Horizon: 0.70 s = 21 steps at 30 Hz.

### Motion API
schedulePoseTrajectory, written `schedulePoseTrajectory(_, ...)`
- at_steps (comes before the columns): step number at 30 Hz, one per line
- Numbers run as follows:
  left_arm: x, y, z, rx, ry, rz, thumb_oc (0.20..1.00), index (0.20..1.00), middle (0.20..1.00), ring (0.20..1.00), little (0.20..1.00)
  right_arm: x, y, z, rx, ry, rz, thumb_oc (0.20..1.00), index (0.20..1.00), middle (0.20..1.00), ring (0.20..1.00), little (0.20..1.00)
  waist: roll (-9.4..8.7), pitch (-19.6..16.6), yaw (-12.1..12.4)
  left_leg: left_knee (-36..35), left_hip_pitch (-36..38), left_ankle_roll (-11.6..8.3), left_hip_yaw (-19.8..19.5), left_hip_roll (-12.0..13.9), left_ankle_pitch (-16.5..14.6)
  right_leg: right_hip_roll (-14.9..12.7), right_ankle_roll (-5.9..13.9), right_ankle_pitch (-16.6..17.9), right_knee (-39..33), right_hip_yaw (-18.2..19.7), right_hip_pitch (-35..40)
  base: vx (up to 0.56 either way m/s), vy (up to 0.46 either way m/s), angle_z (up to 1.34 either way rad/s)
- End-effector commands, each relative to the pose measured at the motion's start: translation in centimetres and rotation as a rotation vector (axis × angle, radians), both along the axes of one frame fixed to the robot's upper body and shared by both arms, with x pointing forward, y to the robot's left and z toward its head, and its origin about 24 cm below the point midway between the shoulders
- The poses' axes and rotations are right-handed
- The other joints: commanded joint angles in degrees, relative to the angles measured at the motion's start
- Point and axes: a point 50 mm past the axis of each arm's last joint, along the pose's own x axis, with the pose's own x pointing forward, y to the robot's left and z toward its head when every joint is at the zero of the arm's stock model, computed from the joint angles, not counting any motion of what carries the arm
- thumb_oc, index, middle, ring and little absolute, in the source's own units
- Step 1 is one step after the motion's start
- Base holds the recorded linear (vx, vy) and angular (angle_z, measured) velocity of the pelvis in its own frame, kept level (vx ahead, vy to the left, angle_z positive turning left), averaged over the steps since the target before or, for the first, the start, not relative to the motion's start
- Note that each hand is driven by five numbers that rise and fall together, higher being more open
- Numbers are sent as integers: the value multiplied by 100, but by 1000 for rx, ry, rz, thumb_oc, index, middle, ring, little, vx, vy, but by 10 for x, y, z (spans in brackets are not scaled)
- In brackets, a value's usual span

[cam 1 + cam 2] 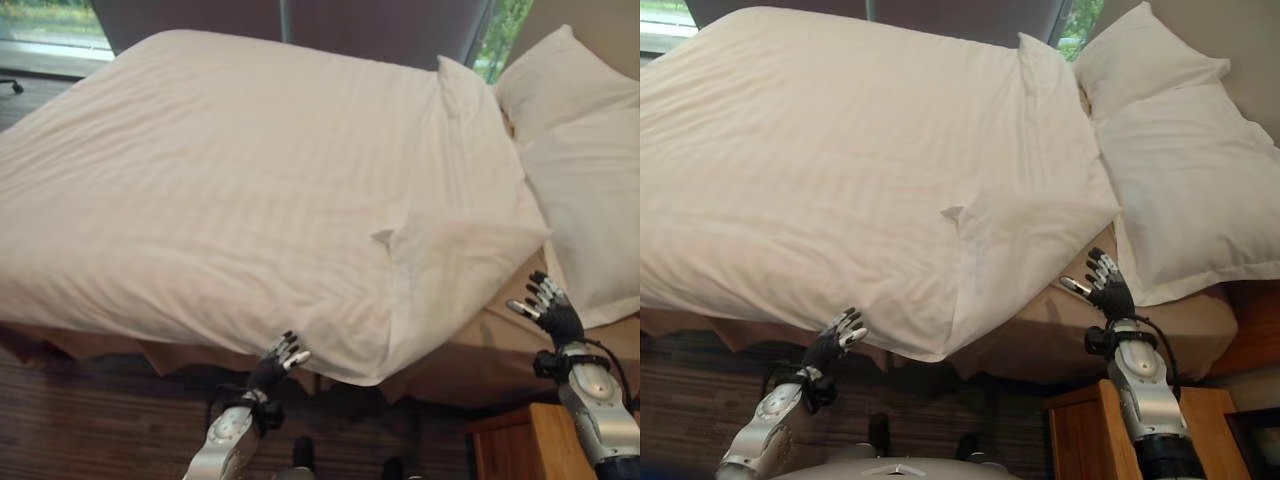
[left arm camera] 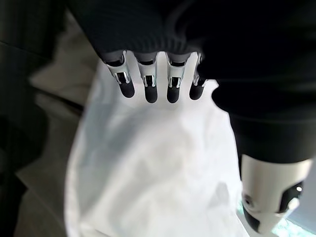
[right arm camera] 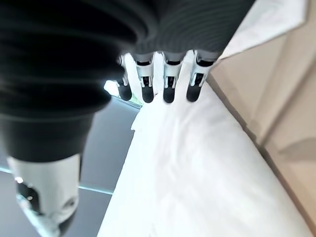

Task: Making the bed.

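Duvet (image 1: pixel 230 190) covers most of the bed (image 1: pixel 1040 335), its near corner folded and overhanging the bed's near edge. We see our left robot hand (image 1: pixel 283 357) just in front of that overhanging edge, fingers straight and holding nothing. Our right robot hand (image 1: pixel 1103 283) hovers spread open by the bed's near right corner, beside the two pillows (image 1: pixel 1180 190).
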Motion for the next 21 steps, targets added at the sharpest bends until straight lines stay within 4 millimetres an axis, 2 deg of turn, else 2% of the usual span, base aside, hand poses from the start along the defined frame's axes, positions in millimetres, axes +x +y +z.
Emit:
schedulePoseTrajectory(1,19,1,23,-13,-131,-36,1000,1000,1000,1000,1000,30,-15,59,-306,-131,22,1000,1000,1000,1000,1000,-7,88,156,54,85,-241,-302,203,-87,139,138,190,85,69,-203,-19,60,15)
schedulePoseTrajectory(2,16,0,22,-33,-125,-41,1000,1000,1000,1000,1000,45,-22,74,-402,-132,-2,1000,1000,1000,1000,1000,-1,141,233,54,5,-245,-335,173,-62,123,153,219,85,46,-275,-20,60,12)
schedulePoseTrajectory(3,16,0,22,-34,-127,-39,1000,1000,1000,1000,1000,46,-21,75,-403,-134,0,1000,1000,1000,1000,1000,3,140,215,54,-3,-245,-336,174,-60,123,153,220,85,45,-282,-27,56,11)
schedulePoseTrajectory(7,15,-4,23,-76,-126,-44,1000,1000,1000,1000,1000,84,-21,115,-731,-101,10,1000,1000,1000,1000,1000,14,280,433,54,-199,-259,-402,125,2,98,173,308,85,38,-472,-38,40,9)
schedulePoseTrajectory(8,15,-4,23,-77,-126,-43,1000,1000,1000,1000,1000,84,-21,115,-731,-101,11,1000,1000,1000,1000,1000,16,279,425,54,-201,-259,-403,125,2,98,173,308,85,37,-474,-64,50,3)
schedulePoseTrajectory(9,16,-3,26,-71,-137,-59,1000,1000,1000,1000,1000,97,-19,137,-949,-74,20,1000,1000,1000,1000,1000,30,360,531,54,-309,-275,-423,102,14,90,189,331,85,29,-576,-66,48,6)
schedulePoseTrajectory(10,17,-2,27,-69,-138,-58,1000,1000,1000,1000,1000,103,-19,148,-1060,-60,12,1000,1000,1000,1000,1000,37,366,559,54,-402,-284,-434,90,56,80,193,366,85,14,-665,-66,48,6)
schedulePoseTrajectory(11,17,-2,27,-73,-140,-53,1000,1000,1000,1000,1000,105,-17,150,-1064,-64,15,1000,1000,1000,1000,1000,52,357,527,54,-419,-284,-434,91,58,81,194,369,85,14,-681,-89,54,4)
schedulePoseTrajectory(12,21,3,32,-49,-157,-55,1000,1000,1000,1000,1000,121,-9,178,-1348,-28,10,1000,1000,1000,1000,1000,82,454,666,54,-649,-327,-479,58,134,66,202,421,85,-17,-880,-59,36,6)
schedulePoseTrajectory(15,24,3,36,-43,-180,-55,1000,1000,1000,1000,1000,132,-4,186,-1451,18,7,1000,1000,1000,1000,1000,136,503,730,54,-806,-350,-538,40,180,62,206,450,85,-63,-1010,-43,18,10)
schedulePoseTrajectory(17,27,3,40,-39,-197,-49,1000,1000,1000,1000,1000,139,0,197,-1457,15,-21,1000,1000,1000,1000,1000,176,566,795,54,-926,-372,-587,10,219,58,205,468,85,-101,-1109,-31,15,22)
schedulePoseTrajectory(21,30,6,43,-36,-219,-22,1000,1000,1000,1000,1000,148,9,204,-1441,23,-47,1000,1000,1000,1000,1000,266,695,879,54,-1129,-404,-655,-21,295,46,196,499,85,-169,-1268,-29,8,19)
